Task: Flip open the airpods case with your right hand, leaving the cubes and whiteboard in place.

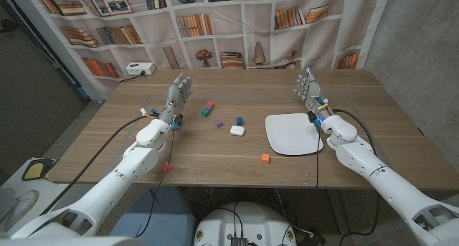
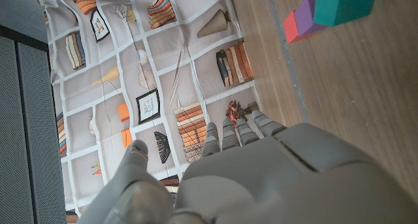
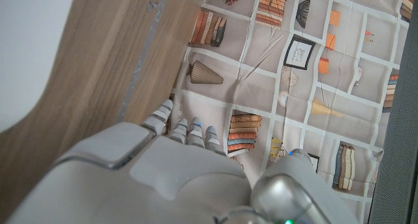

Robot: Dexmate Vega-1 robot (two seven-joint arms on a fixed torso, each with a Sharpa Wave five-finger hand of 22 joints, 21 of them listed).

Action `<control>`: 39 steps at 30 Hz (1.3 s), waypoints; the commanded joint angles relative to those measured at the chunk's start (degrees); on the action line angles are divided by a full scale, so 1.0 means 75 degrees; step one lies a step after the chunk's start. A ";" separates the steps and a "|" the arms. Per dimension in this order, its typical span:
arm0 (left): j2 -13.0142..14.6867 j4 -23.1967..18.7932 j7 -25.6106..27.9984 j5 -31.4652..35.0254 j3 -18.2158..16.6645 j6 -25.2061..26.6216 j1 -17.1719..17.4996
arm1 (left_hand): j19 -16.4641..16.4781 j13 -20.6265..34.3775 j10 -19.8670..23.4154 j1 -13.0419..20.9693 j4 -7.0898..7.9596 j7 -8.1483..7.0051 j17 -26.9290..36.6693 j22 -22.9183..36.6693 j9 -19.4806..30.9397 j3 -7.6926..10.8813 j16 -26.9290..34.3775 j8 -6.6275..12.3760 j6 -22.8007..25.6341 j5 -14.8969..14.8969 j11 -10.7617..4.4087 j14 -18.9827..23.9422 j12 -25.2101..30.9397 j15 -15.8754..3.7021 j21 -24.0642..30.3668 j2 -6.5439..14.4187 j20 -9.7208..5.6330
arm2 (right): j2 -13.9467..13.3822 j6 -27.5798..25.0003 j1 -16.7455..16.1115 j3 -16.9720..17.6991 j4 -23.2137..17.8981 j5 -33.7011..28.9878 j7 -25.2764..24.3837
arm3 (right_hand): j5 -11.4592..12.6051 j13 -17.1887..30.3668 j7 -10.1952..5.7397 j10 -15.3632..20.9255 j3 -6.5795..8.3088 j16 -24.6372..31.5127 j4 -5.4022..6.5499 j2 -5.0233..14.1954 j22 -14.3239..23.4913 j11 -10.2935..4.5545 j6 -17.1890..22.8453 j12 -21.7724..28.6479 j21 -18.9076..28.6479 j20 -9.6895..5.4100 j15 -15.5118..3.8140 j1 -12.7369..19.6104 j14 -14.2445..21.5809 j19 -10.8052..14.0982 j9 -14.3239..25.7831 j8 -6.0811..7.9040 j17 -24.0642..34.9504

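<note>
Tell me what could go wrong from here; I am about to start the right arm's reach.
The right hand is across the whiteboard from the airpods case, so a low reach might drag the board. The blue cube and purple cube sit close to the case and could be knocked.

White arms (image 1: pixel 129 167), grey fingers (image 1: pixel 181 88), black cables.

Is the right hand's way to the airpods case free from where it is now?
Probably yes. The right hand is open, raised past the whiteboard; the airpods case lies just left of the board on bare wood, the blue and purple cubes close behind it.
</note>
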 commanded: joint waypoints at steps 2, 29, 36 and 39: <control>-0.0024 -0.0263 0.0204 0.0260 0.0132 -0.0025 0.0132 | 0.0127 0.0011 0.0193 0.0073 -0.0018 -0.0005 0.0021 0.0011 0.0029 0.0047 0.0074 0.0096 0.0175 0.0033 -0.0009 0.0054 0.0100 -0.0058 0.0061 0.0029 0.0005 | -0.0458 -0.0303 -0.0184 -0.0059 -0.0600 -0.0580 -0.0371 | 0.0000 0.0035 -0.0016 -0.0284 0.0027 -0.0051 -0.0176 0.0004 0.0034 0.0016 -0.0424 -0.0028 -0.0047 0.0166 0.0092 0.0232 -0.0301 -0.0297 0.0021 -0.0074 0.0011; -0.0062 -0.0752 0.0582 0.0383 0.0074 -0.0212 0.0536 | 0.0178 0.0011 0.0254 0.0099 -0.0033 0.0019 0.0020 0.0011 0.0023 0.0062 0.0072 0.0090 0.0252 0.0031 0.0006 0.0125 0.0110 -0.0045 0.0066 0.0073 0.0012 | -0.1039 -0.0351 -0.0585 0.0083 -0.1082 -0.1114 -0.0584 | -0.0046 0.0172 0.0182 0.0001 0.0186 -0.0007 -0.0434 0.0071 0.0039 0.0039 -0.0731 0.0166 -0.0013 0.0138 0.0101 0.0686 -0.0519 -0.0524 0.0044 0.0011 0.0033; 0.0171 -0.1162 0.0744 0.0430 0.0033 0.0041 0.0791 | 0.0175 0.0011 0.0254 0.0093 -0.0039 0.0014 0.0021 0.0011 0.0023 0.0050 0.0063 0.0064 0.0203 0.0026 0.0000 0.0117 0.0107 -0.0038 0.0061 0.0055 0.0014 | -0.1333 -0.0521 -0.0576 -0.0015 -0.1380 -0.1666 -0.0690 | -0.0064 0.0193 0.0157 -0.0320 0.0271 -0.0009 -0.0530 0.0124 0.0038 0.0041 -0.0865 0.0067 -0.0009 0.0125 0.0147 0.0890 -0.0605 -0.0582 0.0048 0.0008 0.0036; 0.0261 -0.1307 0.0900 0.0472 -0.0001 0.0197 0.0878 | 0.0177 0.0011 0.0250 0.0090 -0.0041 0.0017 0.0021 0.0011 0.0023 0.0045 0.0063 0.0062 0.0201 0.0025 -0.0007 0.0118 0.0104 -0.0035 0.0061 0.0047 0.0017 | -0.1364 -0.0514 -0.0573 -0.0032 -0.1388 -0.1702 -0.0629 | -0.0066 0.0196 0.0161 -0.0325 0.0285 -0.0009 -0.0544 0.0132 0.0038 0.0046 -0.0879 0.0071 -0.0012 0.0137 0.0153 0.0922 -0.0618 -0.0602 0.0049 0.0011 0.0036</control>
